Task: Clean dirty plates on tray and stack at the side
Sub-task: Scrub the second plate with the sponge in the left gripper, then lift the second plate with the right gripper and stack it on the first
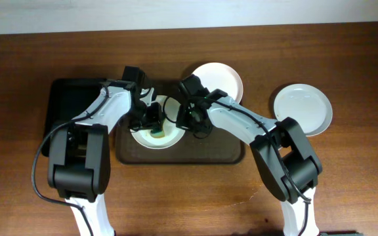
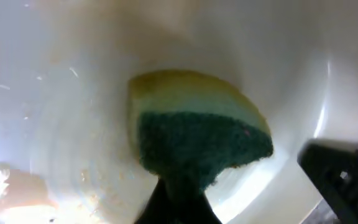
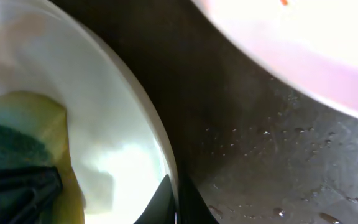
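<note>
White plate (image 1: 169,139) lies in the tray (image 1: 209,154), largely hidden overhead by both wrists. On its face the left gripper (image 1: 155,126) is clamped on a green-and-yellow sponge (image 2: 197,130). The right gripper (image 3: 176,202) pinches its rim, fingertips in view at the bottom frame edge. A second plate (image 1: 218,77) overlaps the tray's far rim and is a glare-washed blur up close. A third plate (image 1: 302,108) sits apart on the table (image 1: 346,183).
</note>
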Controlling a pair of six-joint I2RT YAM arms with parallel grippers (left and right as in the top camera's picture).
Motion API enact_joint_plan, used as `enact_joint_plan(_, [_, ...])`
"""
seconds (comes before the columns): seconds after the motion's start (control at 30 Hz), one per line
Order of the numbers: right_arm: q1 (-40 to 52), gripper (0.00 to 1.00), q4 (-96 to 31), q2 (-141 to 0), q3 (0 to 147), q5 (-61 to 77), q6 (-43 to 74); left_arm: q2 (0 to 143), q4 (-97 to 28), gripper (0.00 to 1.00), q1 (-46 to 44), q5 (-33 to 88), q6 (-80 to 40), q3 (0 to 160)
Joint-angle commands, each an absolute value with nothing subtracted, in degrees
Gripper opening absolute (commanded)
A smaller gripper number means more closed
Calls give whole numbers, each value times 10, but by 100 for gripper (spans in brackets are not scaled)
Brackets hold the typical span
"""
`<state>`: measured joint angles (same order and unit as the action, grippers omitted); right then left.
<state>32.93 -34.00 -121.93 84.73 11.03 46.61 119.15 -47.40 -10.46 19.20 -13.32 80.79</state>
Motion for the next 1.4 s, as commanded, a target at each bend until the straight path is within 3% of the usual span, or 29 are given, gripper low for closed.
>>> enact_joint_plan(0.0, [329, 4, -341, -1232, 838, 97, 472, 1210, -471, 1, -105, -191, -248, 796])
enact_joint_plan(0.07, [329, 4, -340, -1232, 838, 97, 472, 1210, -456, 1, -105, -265, -263, 796])
enact_joint_plan(0.17, [329, 4, -340, -1232, 838, 97, 472, 1209, -433, 0, -105, -278, -263, 798])
enact_joint_plan(0.3, [329, 4, -341, -1232, 838, 97, 472, 1198, -510, 1, -101, -18, -147, 909])
enact_joint_plan(0.47, [329, 4, -340, -1232, 838, 97, 470, 1197, -612, 0, -49, -8, -140, 1111])
enact_joint_plan(0.53, [329, 17, -335, -1232, 838, 87, 470, 1197, -616, 1, -38, -8, -140, 1113])
enact_joint_plan(0.6, [330, 18, -322, -1233, 838, 68, 470, 1197, -625, 0, -33, -9, -140, 1113])
enact_joint_plan(0.63, [330, 18, -314, -1237, 838, 67, 470, 1197, -625, 0, -32, -8, -140, 1112])
enact_joint_plan(0.7, [329, 4, -311, -1246, 838, 87, 468, 1197, -624, 1, -32, -8, -140, 1112])
enact_joint_plan(0.83, [319, 4, -354, -1177, 865, 108, 370, 1197, -623, 1, -32, -8, -140, 1107])
enact_joint_plan(1.1, [338, 4, -518, -1054, 934, -192, 287, 1200, -624, 1, -32, -8, -140, 1107])
enact_joint_plan(1.3, [481, 4, -531, -1055, 934, -588, 272, 1200, -624, 2, -32, -8, -140, 1107])
enact_joint_plan(1.37, [512, 4, -531, -1056, 933, -662, 273, 1200, -624, 2, -32, -8, -140, 1107])
